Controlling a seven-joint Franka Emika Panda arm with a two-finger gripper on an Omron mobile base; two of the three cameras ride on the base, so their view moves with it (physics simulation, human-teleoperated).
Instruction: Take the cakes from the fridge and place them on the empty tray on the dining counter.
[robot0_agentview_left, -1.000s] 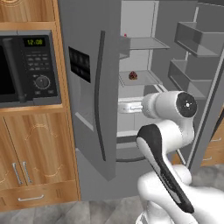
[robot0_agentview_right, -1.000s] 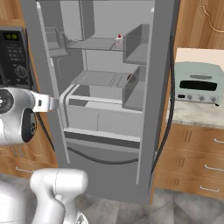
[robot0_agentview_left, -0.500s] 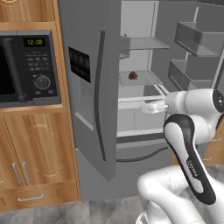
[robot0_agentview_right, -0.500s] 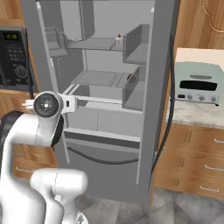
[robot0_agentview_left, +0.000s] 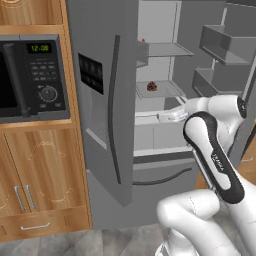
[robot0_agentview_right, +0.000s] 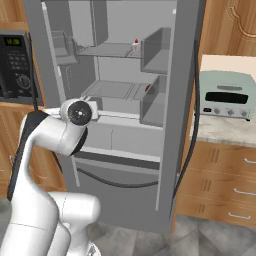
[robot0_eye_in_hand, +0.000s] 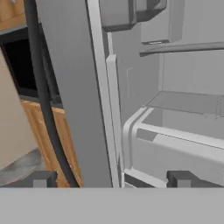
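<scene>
**Hand at the fridge mouth, both cakes on their shelves**

We have our hand (robot0_eye_in_hand: 111, 177) spread wide and holding nothing, its two dark tips well apart at 6 o'clock in the hand view. It faces the drawer front (robot0_eye_in_hand: 175, 144) low in the open fridge (robot0_agentview_left: 107, 100), with the edge of the left door (robot0_eye_in_hand: 70, 87) close at 10 o'clock.

The dark round cake (robot0_agentview_left: 152, 86) sits on the middle shelf (robot0_agentview_left: 165, 90), at about 10 o'clock from our wrist in the left base view. The white slice with the cherry (robot0_agentview_right: 135, 45) stands on the upper shelf (robot0_agentview_right: 107, 50), near the shelf's right end in the right base view. The microwave (robot0_agentview_left: 30, 80) is off at 9 o'clock, the toaster oven (robot0_agentview_right: 227, 95) at 3 o'clock on the side table (robot0_agentview_right: 225, 131).

We judge that the reach is the risk. Our hand is lower than both cakes, so raising it straight could catch the lip of the middle shelf. The cakes are tiny: a wide, fast closing could tip or push one back. The door edge is close and could be clipped by our elbow.
</scene>
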